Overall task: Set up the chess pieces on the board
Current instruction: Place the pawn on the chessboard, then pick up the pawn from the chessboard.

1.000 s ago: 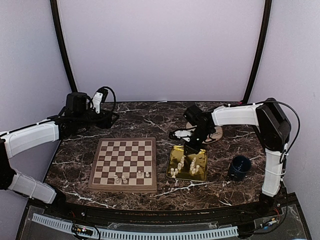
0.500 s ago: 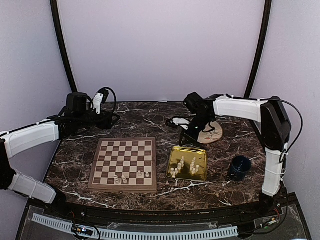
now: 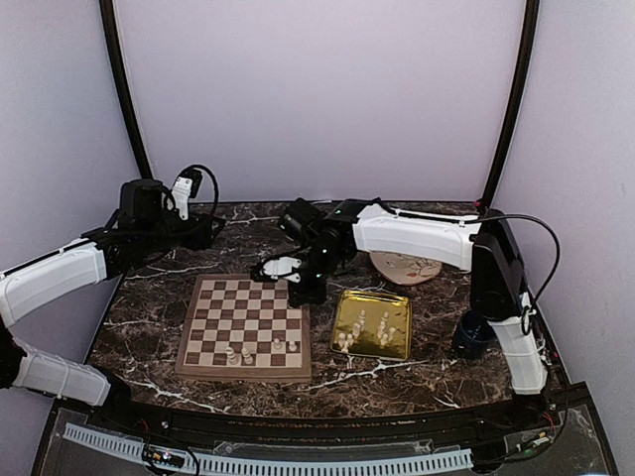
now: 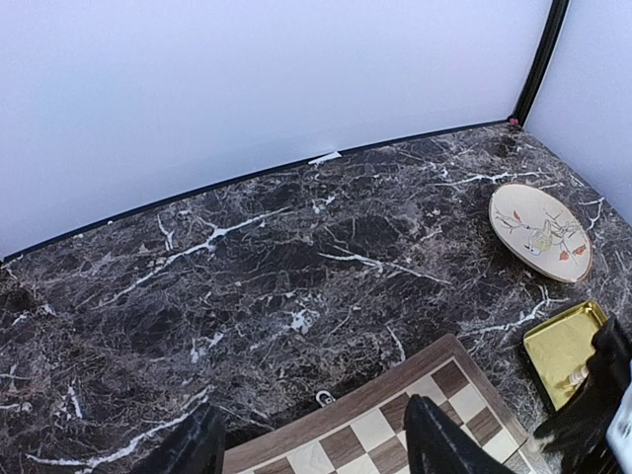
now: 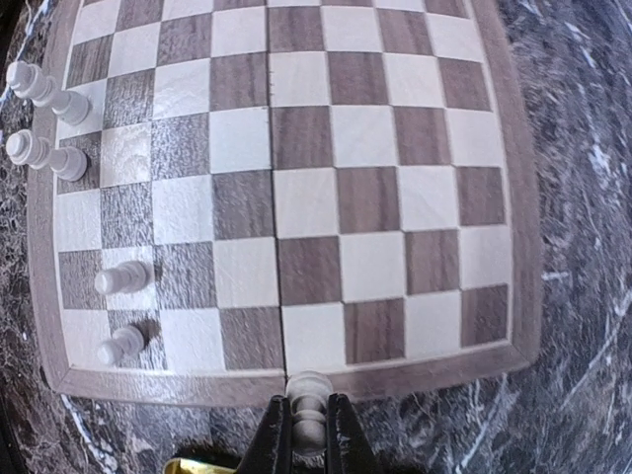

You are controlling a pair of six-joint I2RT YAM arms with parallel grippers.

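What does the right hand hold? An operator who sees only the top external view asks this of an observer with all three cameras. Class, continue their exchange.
Observer: The right hand is shut on a cream chess piece; its wrist view shows this plainly.
Operator: Over which square?
Observer: None. In that view it sits at the outer frame of the board, short of the squares.
Operator: And the left hand?
Observer: The left hand is open and empty, as its own wrist view shows.
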